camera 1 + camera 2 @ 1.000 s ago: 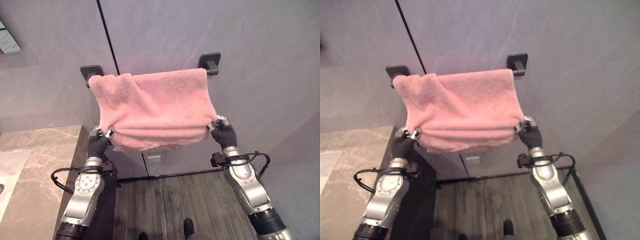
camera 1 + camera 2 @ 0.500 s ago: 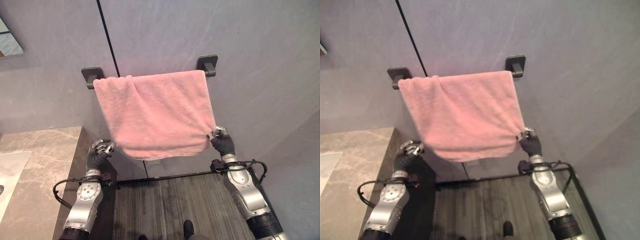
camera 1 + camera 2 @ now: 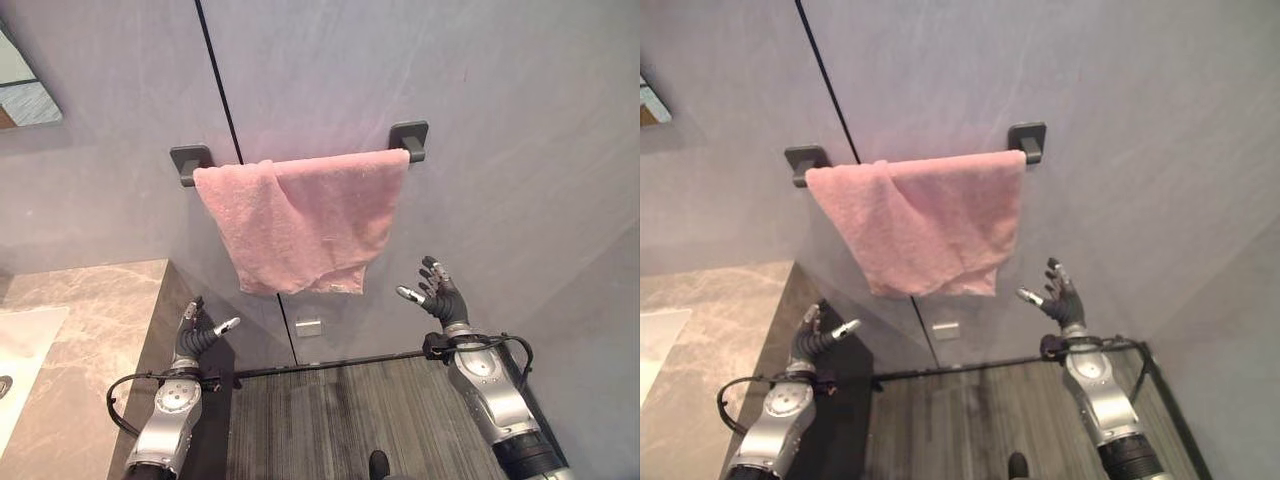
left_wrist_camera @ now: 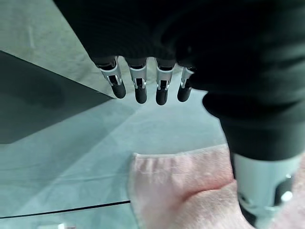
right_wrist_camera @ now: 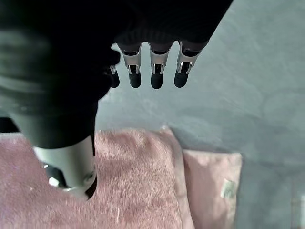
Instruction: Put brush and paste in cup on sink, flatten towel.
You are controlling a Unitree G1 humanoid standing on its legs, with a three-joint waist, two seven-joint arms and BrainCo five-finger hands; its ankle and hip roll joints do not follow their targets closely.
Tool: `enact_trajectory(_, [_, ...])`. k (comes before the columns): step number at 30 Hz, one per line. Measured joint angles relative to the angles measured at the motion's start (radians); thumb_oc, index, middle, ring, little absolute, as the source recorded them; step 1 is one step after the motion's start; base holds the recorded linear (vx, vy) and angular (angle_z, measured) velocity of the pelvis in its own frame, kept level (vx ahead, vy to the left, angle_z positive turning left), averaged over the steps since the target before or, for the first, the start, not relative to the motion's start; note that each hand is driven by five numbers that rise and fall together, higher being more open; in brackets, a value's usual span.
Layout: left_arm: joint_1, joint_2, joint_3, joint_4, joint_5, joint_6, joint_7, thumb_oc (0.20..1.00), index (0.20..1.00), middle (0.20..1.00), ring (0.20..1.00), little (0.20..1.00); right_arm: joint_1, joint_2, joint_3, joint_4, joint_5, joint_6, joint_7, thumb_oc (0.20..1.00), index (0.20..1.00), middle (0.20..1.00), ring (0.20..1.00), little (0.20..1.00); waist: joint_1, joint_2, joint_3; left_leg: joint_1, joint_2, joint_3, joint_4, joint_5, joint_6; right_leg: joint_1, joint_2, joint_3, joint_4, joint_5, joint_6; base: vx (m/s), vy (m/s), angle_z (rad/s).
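Released since the earlier frame: both hands have let go and dropped below the towel. Pink terry towel (image 3: 300, 220): upper centre, draped over dark wall rail (image 3: 409, 140), left part bunched, lower edge uneven. Left hand (image 3: 191, 335), lower left: fingers spread, empty. Right hand (image 3: 437, 293), lower right: likewise.

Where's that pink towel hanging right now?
The pink towel hangs over the dark wall rail in the middle of the head views, above and between the open left hand and right hand, touching neither.
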Motion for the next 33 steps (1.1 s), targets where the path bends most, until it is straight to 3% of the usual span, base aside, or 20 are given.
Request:
enact_trajectory(6, [-0.004,-0.001,-0.048,0.115,0.0,0.013,-0.03,1.0,1.0,1.0,1.0,1.0,-0.005,-0.004,0.058,0.119,-0.015,0.018,0.042,1.0,1.0,1.0,1.0,1.0,0.0,-0.002,-0.024,-0.004,0.0,0.002,0.0,0.0,0.0,-0.006,0.0,0.002,-0.002,0.0,-0.003,-0.04,-0.001,-0.01])
enact_trajectory(13, [-0.001,-0.042,-0.081,0.348,0.002,0.016,-0.1,1.0,1.0,1.0,1.0,1.0,0.062,-0.037,0.046,0.344,-0.161,0.049,0.082,1.0,1.0,1.0,1.0,1.0,-0.003,-0.007,-0.028,-0.004,0.0,0.004,0.003,0.002,-0.005,-0.01,0.0,0.003,-0.004,0.002,-0.001,-0.02,-0.001,0.0])
enact_trajectory(16, [-0.002,-0.052,-0.083,0.464,0.017,0.016,-0.099,1.0,1.0,1.0,1.0,1.0,0.1,-0.037,0.018,0.476,-0.201,0.049,0.081,1.0,1.0,1.0,1.0,1.0,-0.009,-0.007,-0.028,-0.004,0.001,0.004,0.001,-0.001,-0.005,-0.01,0.001,0.003,-0.007,0.0,-0.001,0.0,0.0,0.0])
enact_trajectory(23, [0.023,-0.052,-0.079,0.512,0.04,-0.001,-0.101,1.0,1.0,1.0,1.0,1.0,0.181,-0.036,-0.052,0.563,-0.198,0.038,0.078,1.0,1.0,1.0,1.0,1.0,-0.031,-0.007,-0.027,-0.007,0.004,0.004,-0.001,-0.009,0.0,-0.01,0.004,0.003,-0.008,-0.006,0.001,0.0,0.0,0.0])
enact_trajectory(27, [-0.001,-0.064,-0.087,0.683,0.053,-0.029,-0.109,1.0,1.0,1.0,1.0,1.0,0.16,-0.022,-0.047,0.773,-0.209,0.01,0.081,1.0,1.0,1.0,1.0,1.0,-0.03,-0.009,-0.03,-0.007,0.007,0.004,-0.001,-0.009,0.0,-0.01,0.006,0.002,-0.008,-0.007,-0.002,-0.01,-0.005,0.0])
enact_trajectory(33, [-0.017,-0.095,-0.109,0.885,0.088,-0.022,-0.108,1.0,1.0,1.0,1.0,1.0,0.137,0.002,-0.047,0.975,-0.242,0.012,0.079,1.0,1.0,1.0,1.0,1.0,-0.03,-0.008,-0.032,-0.016,0.007,0.004,-0.001,-0.009,0.0,-0.018,0.006,0.002,-0.008,-0.008,-0.005,0.0,0.0,0.0])
